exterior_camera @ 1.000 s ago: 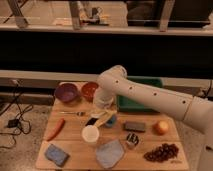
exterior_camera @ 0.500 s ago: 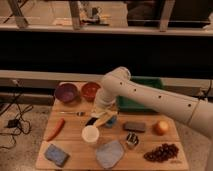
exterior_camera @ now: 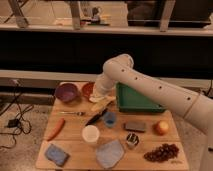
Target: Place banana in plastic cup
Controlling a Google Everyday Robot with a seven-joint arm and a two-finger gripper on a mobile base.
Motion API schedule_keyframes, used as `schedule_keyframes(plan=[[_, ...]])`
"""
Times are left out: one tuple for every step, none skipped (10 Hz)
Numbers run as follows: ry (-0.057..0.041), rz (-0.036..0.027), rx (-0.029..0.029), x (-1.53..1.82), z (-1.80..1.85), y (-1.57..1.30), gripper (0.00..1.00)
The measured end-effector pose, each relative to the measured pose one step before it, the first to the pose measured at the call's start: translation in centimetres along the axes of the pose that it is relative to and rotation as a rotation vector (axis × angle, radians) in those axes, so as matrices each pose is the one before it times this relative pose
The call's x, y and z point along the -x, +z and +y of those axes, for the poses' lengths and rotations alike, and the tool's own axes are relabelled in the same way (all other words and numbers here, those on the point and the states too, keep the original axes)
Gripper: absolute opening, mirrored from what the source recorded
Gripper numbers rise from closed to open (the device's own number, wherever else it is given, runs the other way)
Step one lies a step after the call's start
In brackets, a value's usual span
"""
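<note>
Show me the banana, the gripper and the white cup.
banana (exterior_camera: 106, 103), camera view, pale middle
gripper (exterior_camera: 99, 100), camera view, fingertips closed on the banana
white cup (exterior_camera: 90, 139), camera view, front wall

Robot lab: claw (exterior_camera: 101, 99) over wooden table (exterior_camera: 75, 139) of assorted objects, metal railing (exterior_camera: 75, 15) behind.

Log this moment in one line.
gripper above board beside green tray | jaws shut on banana | banana not yet in white cup

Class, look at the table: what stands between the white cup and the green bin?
In the camera view, a small blue cup stands there. The gripper, shut on the banana, hovers just behind it, by the left wall of the green bin.
</note>
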Motion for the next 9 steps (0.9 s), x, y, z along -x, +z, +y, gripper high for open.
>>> schedule_keyframes(plan=[[0.00998, -0.00329, -0.00466, -0.652, -0.209, 0.512, 0.17], [0.00345, -0.00317, -0.002, -0.26, 0.19, 0.387, 0.17], [0.01072, -0.00287, -0.00275, -0.207, 0.953, 0.42, 0.17], [0.00575, 0.00012, -0.00168, -0.002, 0.823, 0.065, 0.17], [0.00375, 0.00012, 0.00127, 0.327, 1.51, 0.085, 0.17], [0.00151, 0.00276, 0.00226, 0.48, 1.59, 0.063, 0.17], [-0.00067, 0.00096, 0.00523, 0.294, 0.848, 0.205, 0.17], [-0.00091, -0.00096, 0.00688, 0.144, 0.485, 0.313, 0.17], [0.00115, -0.00201, 0.00564, -0.028, 0.202, 0.301, 0.17]])
